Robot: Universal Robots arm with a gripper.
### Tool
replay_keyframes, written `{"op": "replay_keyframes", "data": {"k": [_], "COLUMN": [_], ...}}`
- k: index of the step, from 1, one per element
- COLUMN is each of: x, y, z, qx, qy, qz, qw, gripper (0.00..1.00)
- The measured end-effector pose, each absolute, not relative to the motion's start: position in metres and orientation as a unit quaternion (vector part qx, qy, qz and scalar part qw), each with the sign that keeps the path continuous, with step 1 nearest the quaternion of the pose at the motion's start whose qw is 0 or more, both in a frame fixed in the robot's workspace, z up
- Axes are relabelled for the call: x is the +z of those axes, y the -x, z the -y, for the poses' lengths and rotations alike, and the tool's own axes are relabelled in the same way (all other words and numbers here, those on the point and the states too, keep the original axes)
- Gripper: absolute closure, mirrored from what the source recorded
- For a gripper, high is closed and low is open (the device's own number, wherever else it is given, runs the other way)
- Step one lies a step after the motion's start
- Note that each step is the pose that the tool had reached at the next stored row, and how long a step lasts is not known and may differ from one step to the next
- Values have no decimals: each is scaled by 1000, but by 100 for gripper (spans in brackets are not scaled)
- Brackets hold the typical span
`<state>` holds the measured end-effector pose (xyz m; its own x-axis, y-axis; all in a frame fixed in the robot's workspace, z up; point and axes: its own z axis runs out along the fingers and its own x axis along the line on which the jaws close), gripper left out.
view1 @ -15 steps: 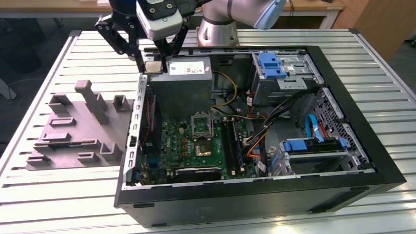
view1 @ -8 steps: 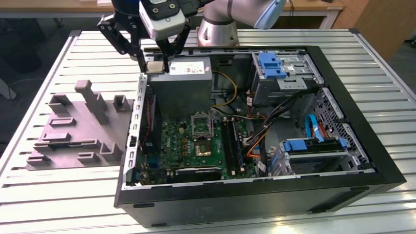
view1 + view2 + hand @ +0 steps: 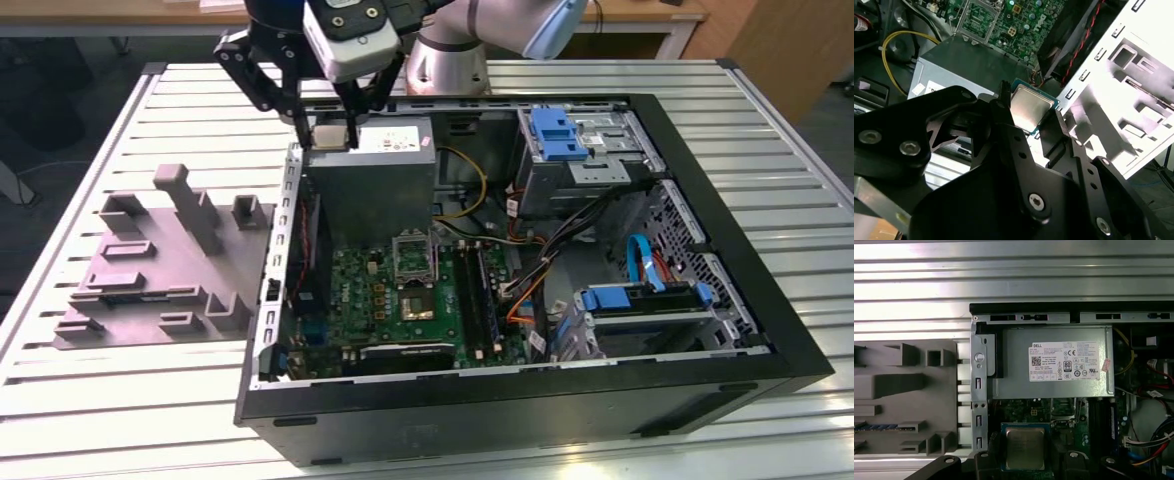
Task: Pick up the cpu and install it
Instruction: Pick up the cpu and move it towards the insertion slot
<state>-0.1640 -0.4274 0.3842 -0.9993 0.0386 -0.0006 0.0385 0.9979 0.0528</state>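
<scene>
The cpu (image 3: pixel 1030 106), a small flat square with a silvery top and a blue-green rim, is held by its edges between my gripper's black fingers (image 3: pixel 1002 102). My gripper (image 3: pixel 330 138) hangs shut on the cpu (image 3: pixel 330 136) above the back corner of the open computer case (image 3: pixel 747 250), over the grey power supply (image 3: pixel 374 170). In the first wrist view the cpu (image 3: pixel 1025 447) sits in my gripper (image 3: pixel 1026 460) above the green motherboard (image 3: pixel 1019 412). The motherboard's empty socket (image 3: pixel 414 253) lies lower in the case, apart from the chip.
A grey moulded fixture (image 3: pixel 154 265) with slots and posts lies on the slatted table at the exterior view's left of the case. Inside the case are the brownish empty socket on the board, loose cables (image 3: pixel 561 250) and blue drive brackets (image 3: pixel 557 132).
</scene>
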Motion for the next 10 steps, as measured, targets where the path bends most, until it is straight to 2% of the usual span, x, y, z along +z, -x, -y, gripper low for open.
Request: {"op": "replay_keyframes", "data": {"k": [10], "x": [384], "y": [153], "z": [427], "qx": [26], "qy": [-19], "qz": [-999], "qw": [1], "gripper": [53]}}
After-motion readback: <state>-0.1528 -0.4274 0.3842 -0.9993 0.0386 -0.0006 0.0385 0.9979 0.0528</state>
